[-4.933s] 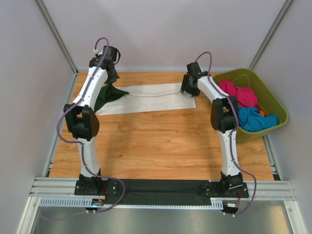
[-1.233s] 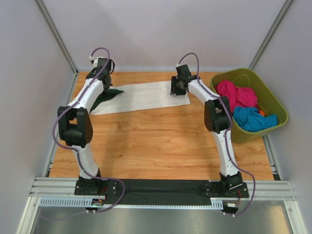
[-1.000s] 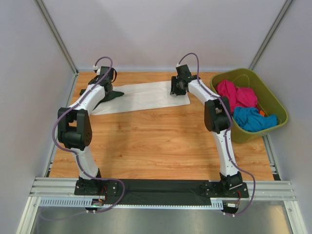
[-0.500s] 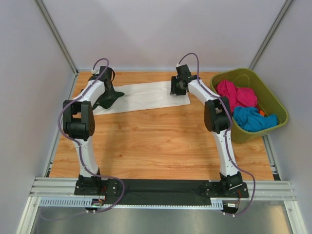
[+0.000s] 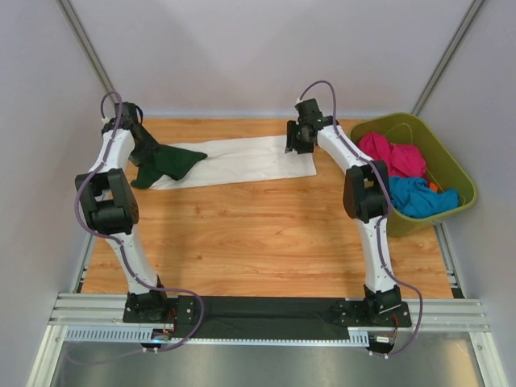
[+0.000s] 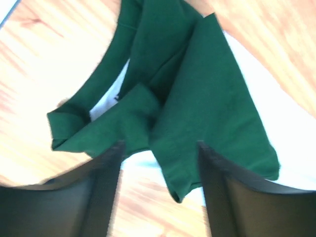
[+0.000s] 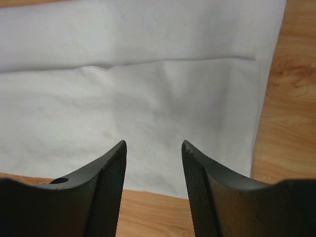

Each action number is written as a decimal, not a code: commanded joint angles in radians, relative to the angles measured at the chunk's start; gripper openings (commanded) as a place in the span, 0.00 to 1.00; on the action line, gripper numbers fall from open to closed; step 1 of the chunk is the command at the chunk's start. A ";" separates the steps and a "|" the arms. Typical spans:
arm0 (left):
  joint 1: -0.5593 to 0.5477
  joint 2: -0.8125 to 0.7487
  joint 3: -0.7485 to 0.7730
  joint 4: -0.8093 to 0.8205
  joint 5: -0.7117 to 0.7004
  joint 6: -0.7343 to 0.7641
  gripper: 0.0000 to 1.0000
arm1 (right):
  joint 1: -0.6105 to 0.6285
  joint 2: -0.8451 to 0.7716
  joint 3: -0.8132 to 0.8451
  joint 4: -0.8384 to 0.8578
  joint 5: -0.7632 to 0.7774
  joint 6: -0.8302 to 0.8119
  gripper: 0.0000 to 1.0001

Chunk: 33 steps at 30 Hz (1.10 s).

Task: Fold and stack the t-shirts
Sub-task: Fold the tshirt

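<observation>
Wood-grain laminate covers the table (image 5: pixel 258 234), which runs from an aluminium rail (image 5: pixel 89 310) and a black base plate (image 5: pixel 266 316) at the near edge, where both arms are bolted, back to pale grey walls (image 5: pixel 266 56) closing in the far side and both flanks. A wide bare stretch of board separates the bases from the t-shirt (image 5: pixel 242 157), folded into a long white strip near the far edge, its dark green sleeves (image 5: pixel 173 160) bunched at the left end. An olive-green tub (image 5: pixel 455 211) sits at the table's right edge, apart from the shirt, holding a pink garment (image 5: pixel 395 155) and a blue garment (image 5: pixel 419 197). Only the overhead camera takes in the tub and the walls. The left wrist camera shows the left gripper (image 6: pixel 159 145) spread wide above the crumpled sleeves and gripping nothing, with slivers of white between the green folds. The right wrist camera shows the right gripper (image 7: pixel 153 144) parted by a moderate gap over flat white cloth close to the strip's squared right corner, with nothing pinched. A thin band of wood shows between the shirt and the far wall.
</observation>
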 commanded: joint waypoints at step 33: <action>-0.069 0.393 0.260 -0.109 -0.025 -0.408 0.00 | -0.005 0.068 -0.024 -0.031 0.115 -0.005 0.36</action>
